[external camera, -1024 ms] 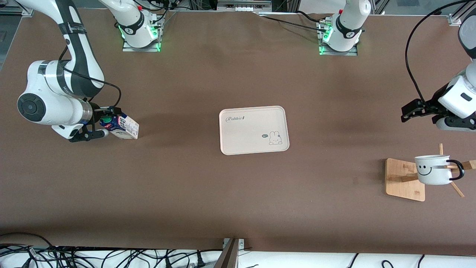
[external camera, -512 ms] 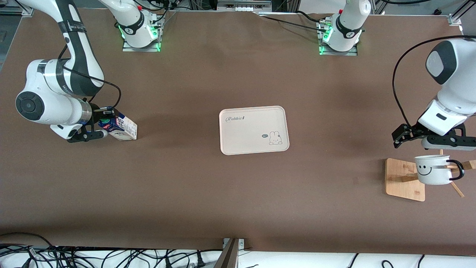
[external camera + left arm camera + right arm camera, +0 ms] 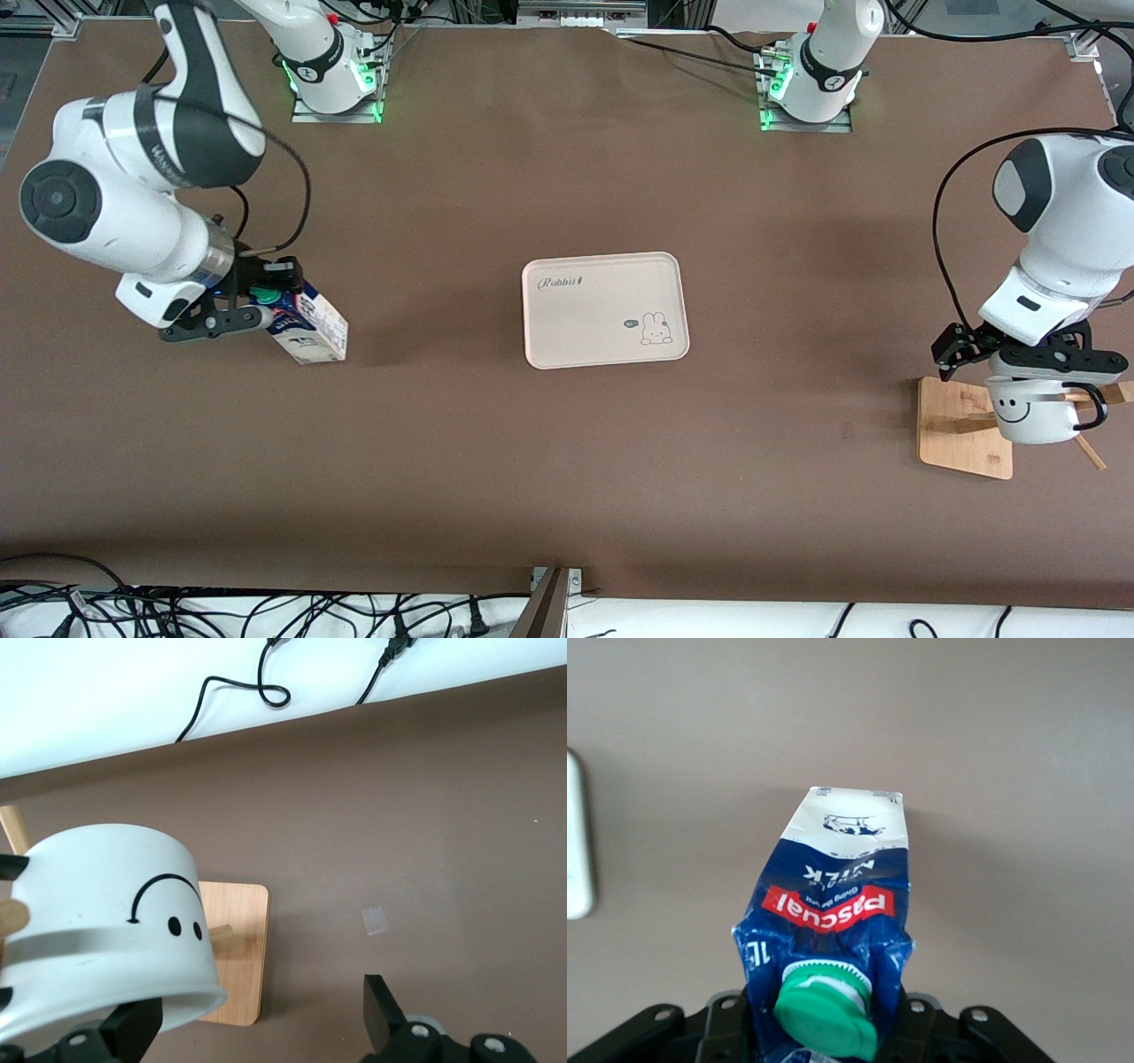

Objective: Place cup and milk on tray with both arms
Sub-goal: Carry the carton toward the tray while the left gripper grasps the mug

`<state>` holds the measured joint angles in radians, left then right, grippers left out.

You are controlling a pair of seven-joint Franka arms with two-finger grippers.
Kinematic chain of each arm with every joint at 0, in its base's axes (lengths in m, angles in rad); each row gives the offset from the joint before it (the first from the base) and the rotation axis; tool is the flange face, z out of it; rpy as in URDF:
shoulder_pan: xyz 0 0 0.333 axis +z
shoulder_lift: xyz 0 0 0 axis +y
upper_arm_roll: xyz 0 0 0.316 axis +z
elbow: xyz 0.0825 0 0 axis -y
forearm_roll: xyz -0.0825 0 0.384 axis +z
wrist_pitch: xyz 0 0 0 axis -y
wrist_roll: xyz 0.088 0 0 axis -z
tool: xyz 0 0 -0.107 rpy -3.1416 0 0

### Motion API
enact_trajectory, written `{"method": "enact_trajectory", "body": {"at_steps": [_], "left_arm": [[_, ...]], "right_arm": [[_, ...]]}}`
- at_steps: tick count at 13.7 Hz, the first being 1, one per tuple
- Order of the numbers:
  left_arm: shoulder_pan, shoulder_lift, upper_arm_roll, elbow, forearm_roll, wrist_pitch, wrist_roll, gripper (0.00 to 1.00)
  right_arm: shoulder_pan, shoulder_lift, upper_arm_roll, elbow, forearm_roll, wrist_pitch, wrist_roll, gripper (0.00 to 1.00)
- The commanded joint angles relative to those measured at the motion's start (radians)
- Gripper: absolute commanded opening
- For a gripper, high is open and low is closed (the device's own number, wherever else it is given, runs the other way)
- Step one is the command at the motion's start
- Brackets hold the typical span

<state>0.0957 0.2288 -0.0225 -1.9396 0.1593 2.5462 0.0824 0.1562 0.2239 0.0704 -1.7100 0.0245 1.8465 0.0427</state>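
The milk (image 3: 312, 330) is a blue and white carton with a green cap, tilted, toward the right arm's end of the table. My right gripper (image 3: 262, 299) is shut on its gabled top; in the right wrist view the carton (image 3: 833, 895) hangs from the gripper (image 3: 828, 1028). The cup (image 3: 1028, 418), white with a smiley face, hangs on a wooden peg stand toward the left arm's end. My left gripper (image 3: 1032, 372) is open just over the cup; in the left wrist view the cup (image 3: 106, 930) sits by one finger (image 3: 133, 1036). The cream tray (image 3: 576, 328) lies at the table's middle, nothing on it.
The wooden stand's square base (image 3: 952, 427) and its pegs (image 3: 1088, 450) carry the cup; the base also shows in the left wrist view (image 3: 237, 957). The tray's edge shows in the right wrist view (image 3: 576, 850). Cables lie along the table's front edge.
My left gripper has come down from above the table to just over the cup. My right arm has swung, and the milk has moved a little toward the front camera and the tray.
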Motion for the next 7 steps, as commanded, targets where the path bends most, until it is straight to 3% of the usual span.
{"method": "enact_trajectory", "body": {"at_steps": [1,5,7], "left_arm": [[0.006,0.02,0.001,0.013,0.028,0.04,0.0,1.0],[0.033,0.004,0.019,0.004,0.072,0.048,0.046,1.0],[0.044,0.0,0.019,0.002,0.072,0.049,0.109,1.0]], "right_arm": [[0.101,0.035,0.003,0.099,0.009,-0.023,0.15,0.5],[0.186,0.106,-0.001,0.191,0.101,-0.02,0.314,0.5],[0.229,0.126,-0.004,0.213,0.106,-0.018,0.391,0.5]]}}
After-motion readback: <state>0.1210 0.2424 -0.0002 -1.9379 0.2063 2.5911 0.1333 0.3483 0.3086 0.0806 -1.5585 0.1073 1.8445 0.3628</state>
